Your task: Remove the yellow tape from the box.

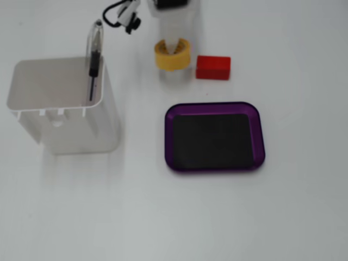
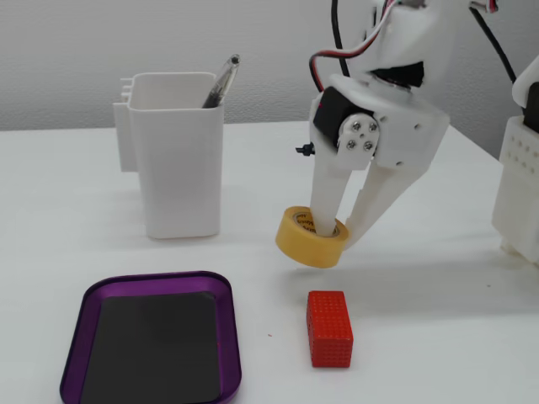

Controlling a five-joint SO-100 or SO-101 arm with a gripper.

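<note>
The yellow tape [image 1: 173, 56] [image 2: 310, 244] is outside the box, held above the white table near the red block [image 1: 213, 67] [image 2: 328, 328]. It is tilted. My gripper [image 1: 174, 47] [image 2: 333, 234] is shut on the tape's wall, with one finger inside the core and the other outside. The box, a purple tray [image 1: 215, 107] [image 2: 156, 279] with a black floor, is empty. In a fixed view [image 1: 215, 107] it lies nearer the camera than the tape; in the other it lies to the tape's lower right.
A tall white container [image 1: 65, 109] [image 2: 181, 168] with a pen [image 1: 94, 60] [image 2: 221, 80] stands to the left in both fixed views. A white structure [image 2: 522, 194] stands at the right edge. The arm's cables [image 1: 117, 11] hang behind the gripper.
</note>
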